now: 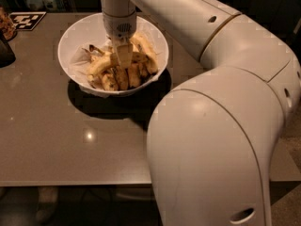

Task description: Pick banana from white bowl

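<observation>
The white bowl (75, 41) stands at the back of the grey table and holds several bananas. The long curved pale-yellow banana (99, 65) lies across the left middle of the pile, its dark stem pointing up left. Shorter brown-spotted bananas (123, 77) lie along the front of the bowl. My gripper (123, 56) reaches straight down from the white arm into the middle of the bowl, its tip among the bananas, right beside the long banana's right end.
The big white arm (211, 126) fills the right half of the view and hides that side of the table (47, 135). A dark object (5, 51) and a black-and-white marker tag (27, 19) sit at the far left back.
</observation>
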Controlling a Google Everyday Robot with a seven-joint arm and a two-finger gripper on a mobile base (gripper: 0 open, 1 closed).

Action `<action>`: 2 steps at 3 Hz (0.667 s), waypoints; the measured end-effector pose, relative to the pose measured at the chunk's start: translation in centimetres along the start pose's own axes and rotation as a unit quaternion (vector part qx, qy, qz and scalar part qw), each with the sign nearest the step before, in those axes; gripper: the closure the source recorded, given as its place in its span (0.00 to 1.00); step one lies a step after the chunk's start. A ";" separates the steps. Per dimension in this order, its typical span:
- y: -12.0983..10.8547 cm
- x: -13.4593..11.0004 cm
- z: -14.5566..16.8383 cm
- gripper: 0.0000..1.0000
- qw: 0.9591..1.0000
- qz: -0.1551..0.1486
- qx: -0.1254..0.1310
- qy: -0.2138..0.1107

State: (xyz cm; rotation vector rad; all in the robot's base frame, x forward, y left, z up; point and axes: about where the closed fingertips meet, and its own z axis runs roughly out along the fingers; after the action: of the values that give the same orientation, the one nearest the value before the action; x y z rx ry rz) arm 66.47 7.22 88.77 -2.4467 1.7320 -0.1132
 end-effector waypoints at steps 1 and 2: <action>-0.5 -0.2 0.2 1.00 1.000 0.000 0.009 -0.003; 0.8 0.3 -2.0 1.00 0.999 0.008 0.040 -0.035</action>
State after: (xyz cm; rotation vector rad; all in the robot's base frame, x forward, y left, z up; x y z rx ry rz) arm 65.54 6.51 90.58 -2.3505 1.6846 -0.0929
